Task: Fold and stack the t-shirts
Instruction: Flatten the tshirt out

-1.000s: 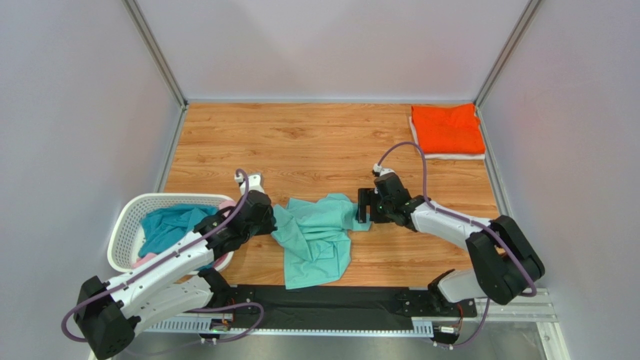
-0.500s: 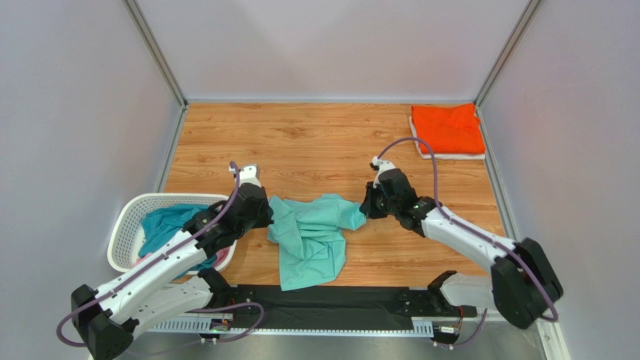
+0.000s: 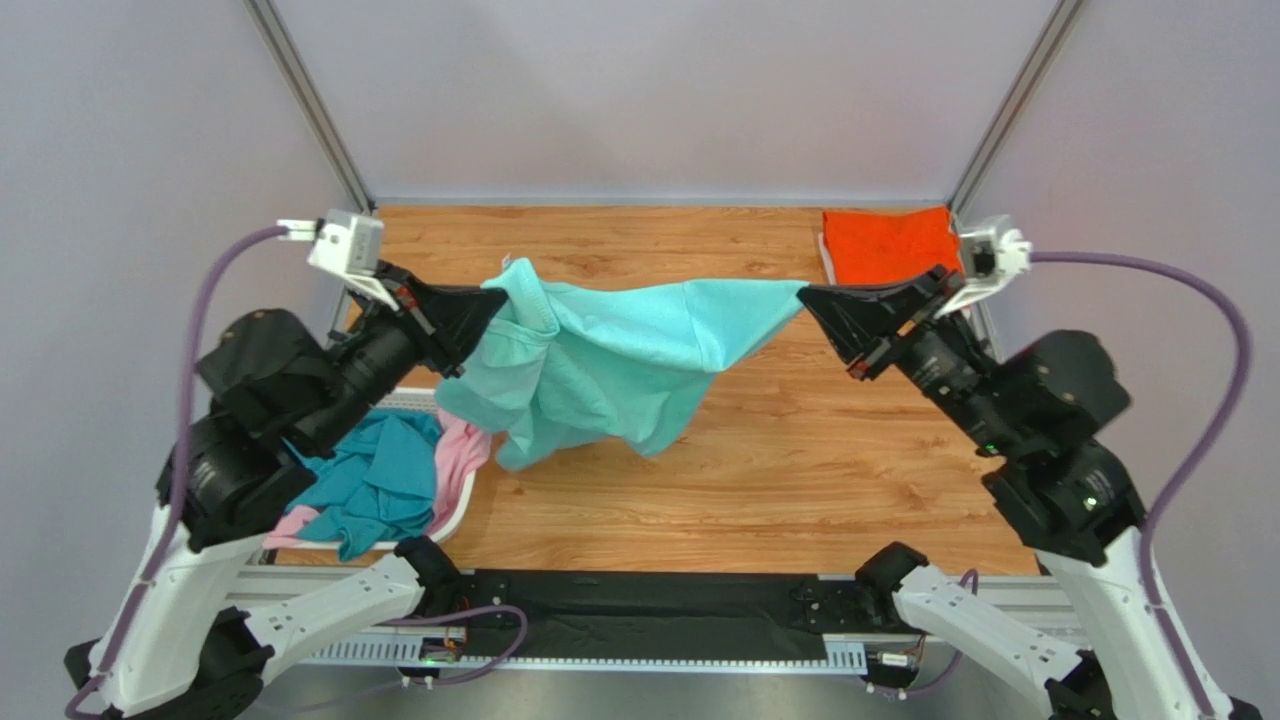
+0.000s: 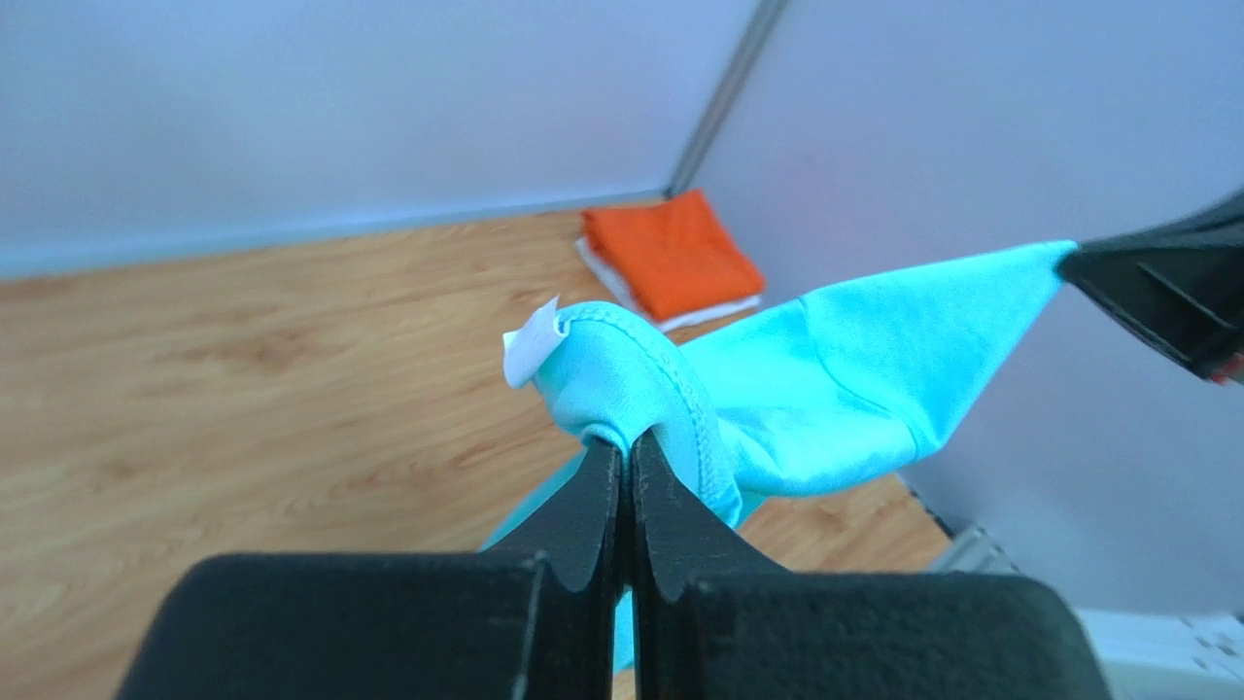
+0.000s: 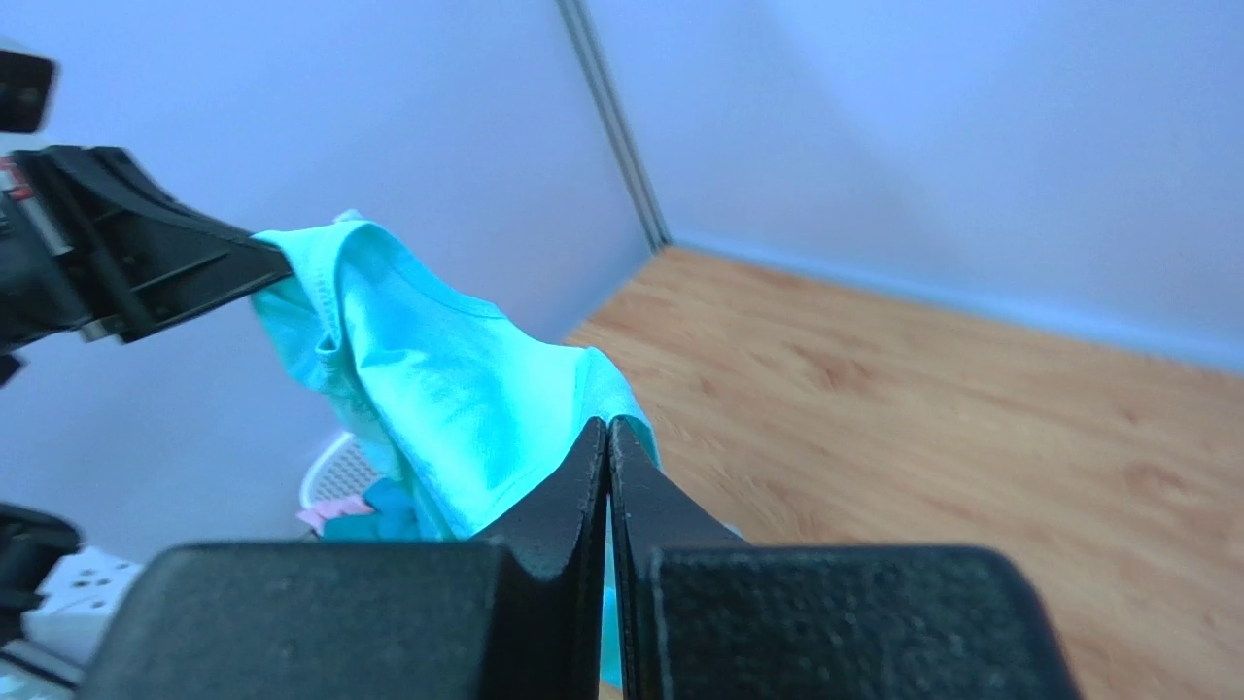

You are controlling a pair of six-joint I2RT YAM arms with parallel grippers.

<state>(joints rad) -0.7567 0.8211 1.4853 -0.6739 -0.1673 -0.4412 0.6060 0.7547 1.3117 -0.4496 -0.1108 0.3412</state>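
A mint-teal t-shirt (image 3: 631, 360) hangs stretched in the air between both grippers, its lower part drooping above the wooden table. My left gripper (image 3: 504, 308) is shut on its left end; in the left wrist view the collar with a white tag bunches at that gripper's (image 4: 631, 442) tips. My right gripper (image 3: 804, 296) is shut on the right corner, the cloth (image 5: 438, 387) running from its tips (image 5: 608, 426) toward the left arm. A folded orange t-shirt (image 3: 887, 243) lies at the far right corner on a white one. Darker teal (image 3: 368, 480) and pink (image 3: 463, 450) t-shirts spill from the basket.
A white plastic laundry basket (image 3: 409, 401) stands at the near left, mostly hidden under the left arm. Grey walls with metal corner posts close in the wooden table (image 3: 812, 465) on three sides. A black rail runs along the near edge (image 3: 646, 608).
The right gripper closed on the mint-teal shirt's right corner. Both arms then rose and drew apart, lifting the shirt off the table and stretching it between them.
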